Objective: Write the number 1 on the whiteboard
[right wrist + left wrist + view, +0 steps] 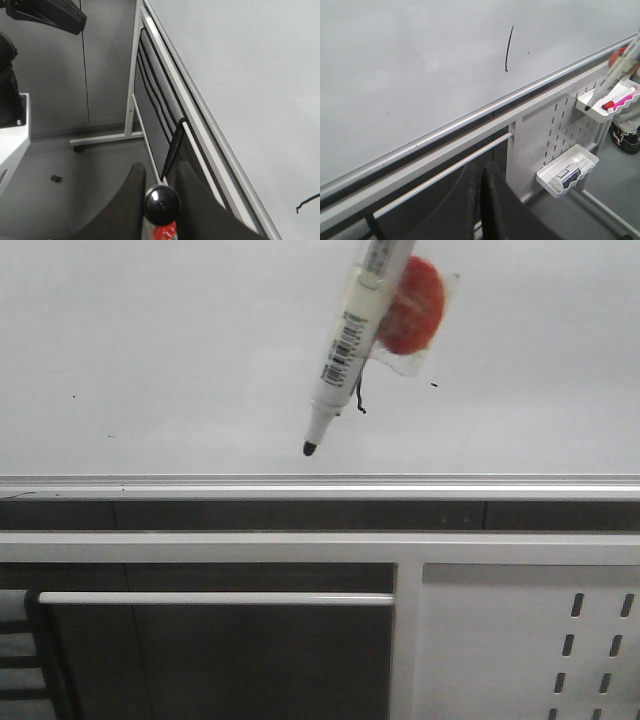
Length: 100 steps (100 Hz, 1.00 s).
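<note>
Right claw (161, 187) grips a marker (345, 340), tip well away from the whiteboard (150, 340). The number 1 (509, 48) sits on the whiteboard, above its frame edge. Left claw (482, 187) closed, holding nothing.

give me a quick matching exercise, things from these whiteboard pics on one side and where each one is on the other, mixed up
Things:
1. marker
2. number 1
3. pink-capped marker
4. dark-labelled bottle

Places:
A. in the lower white tray
B. drawn on the whiteboard
C. in the upper white tray
D. held in the right gripper, tip off the board in the front view

Pairs: 1-D, 2-B, 3-C, 4-A
</note>
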Available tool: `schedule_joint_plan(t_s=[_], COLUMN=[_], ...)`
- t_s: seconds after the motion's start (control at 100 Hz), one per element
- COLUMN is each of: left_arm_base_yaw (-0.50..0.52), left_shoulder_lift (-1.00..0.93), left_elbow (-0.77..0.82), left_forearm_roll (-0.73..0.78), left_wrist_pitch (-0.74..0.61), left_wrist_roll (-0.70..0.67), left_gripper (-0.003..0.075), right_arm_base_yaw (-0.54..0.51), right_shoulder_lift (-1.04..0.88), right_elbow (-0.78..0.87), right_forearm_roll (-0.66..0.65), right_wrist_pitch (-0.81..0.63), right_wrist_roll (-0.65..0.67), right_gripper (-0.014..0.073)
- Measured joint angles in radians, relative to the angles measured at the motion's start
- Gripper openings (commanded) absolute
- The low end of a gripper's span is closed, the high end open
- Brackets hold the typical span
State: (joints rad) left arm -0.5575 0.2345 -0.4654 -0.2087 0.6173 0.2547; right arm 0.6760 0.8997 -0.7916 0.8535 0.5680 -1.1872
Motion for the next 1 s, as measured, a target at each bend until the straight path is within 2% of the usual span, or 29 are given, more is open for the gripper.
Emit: schedule_joint_plan(t_s=[0.09, 0.26, 0.33, 0.51, 1.0], left_arm_base_yaw=[0.000, 0.000, 0.000, 0.000, 0.001], left_shoulder_lift=[0.002, 0.037, 0.053, 0.097, 0.139], left_elbow=[0.000, 0.000, 0.000, 0.000, 0.000], left_forearm_roll=[-0.085, -0.347, -0.424, -0.477, -0.600], left_wrist_pitch=[-0.004, 0.020, 0.024, 0.024, 0.014], left_wrist_roll=[0.118, 0.469, 0.550, 0.603, 0.605], left_gripper=[-0.0018, -0.0018, -0.0018, -0.0018, -0.0018], right_arm_base_yaw=[0.000, 0.000, 0.000, 0.000, 0.000], right_shoulder_lift=[0.000, 0.025, 0.038, 0.045, 0.045], right_elbow=[0.000, 0.000, 0.000, 0.000, 0.000], right_forearm_roll=[0.028, 0.065, 0.078, 0.099, 0.103], right_wrist_pitch=[0.000, 0.000, 0.005, 0.007, 0.045], right_wrist_roll=[0.000, 0.002, 0.002, 0.002, 0.047], right_gripper=[-0.0068, -0.0068, -0.0068, -0.0068, -0.0068])
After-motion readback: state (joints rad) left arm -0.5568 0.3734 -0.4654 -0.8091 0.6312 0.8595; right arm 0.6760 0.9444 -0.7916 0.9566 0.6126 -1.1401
